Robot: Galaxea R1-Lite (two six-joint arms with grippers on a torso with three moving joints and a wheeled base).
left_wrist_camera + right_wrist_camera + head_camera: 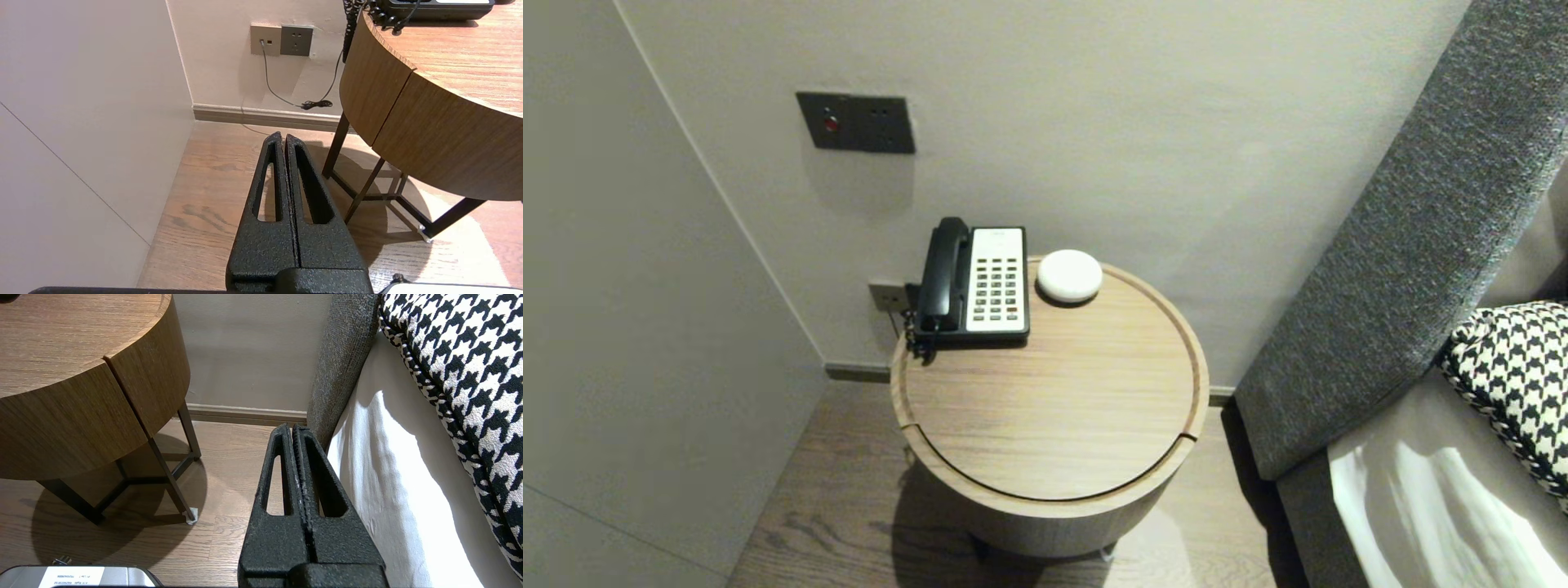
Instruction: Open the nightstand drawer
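Room: bedside corner with pale walls and a wooden floor (849, 506); a grey headboard (1405, 245) and a houndstooth pillow (1515, 367) are seen on the robot's right.
Surface: a round table (1045, 408) of light wood with a raised rim is set against the back wall, between the side wall and the bed.
On the table: a telephone (980, 282) with a black handset is placed at the back left edge; a white puck (1069, 276) sits just beside it, not touching.
Risk, left side: if the left gripper (284, 136) were lifted straight from its low spot, the table's curved side or its dark legs (361, 192) could be struck; the coiled cord (349, 20) hanging over the edge could be snagged and the telephone dragged.
Risk, right side: the gap between table and bed is narrow, so the white sheet (388, 477) could be caught by the right gripper (292, 428), or the table knocked.
Left gripper: pressed fully together, nothing held; it is hung low over the floor at the table's left, aimed towards a wall socket (282, 39); nothing is touched.
Right gripper: fully closed and empty; it is held low between table and bed, just beside the headboard's edge and the sheet; contact with them cannot be told.
Head view: neither gripper is shown.
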